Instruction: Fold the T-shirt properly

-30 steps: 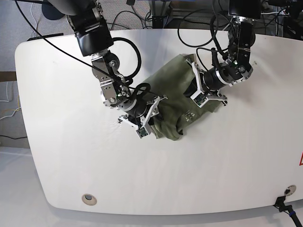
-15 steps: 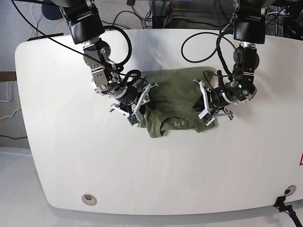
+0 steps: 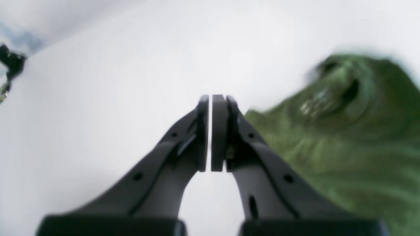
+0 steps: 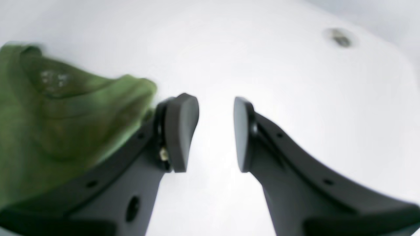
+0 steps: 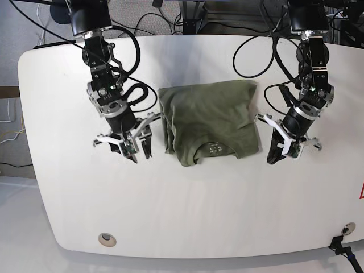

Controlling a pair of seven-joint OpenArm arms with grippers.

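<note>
One T-shirt is all I have to work with, an olive-green one lying flat in a rough rectangle near the middle of the surface, collar at its near edge with the small printed label showing inside. Two arms flank it. My left end effector sits on the right of the base view, just off the shirt's near right corner, its jaws pressed nearly together with only a sliver of light between them and nothing caught there. My right end effector sits on the left of that view, just off the shirt's near left corner, jaws parted to a moderate gap over bare white, holding nothing. Neither touches the cloth as far as I can see.

One round fitting is set into the surface at its near left corner. The surface itself is white with rounded corners. Beyond its far edge I see grey floor and several black cables.
</note>
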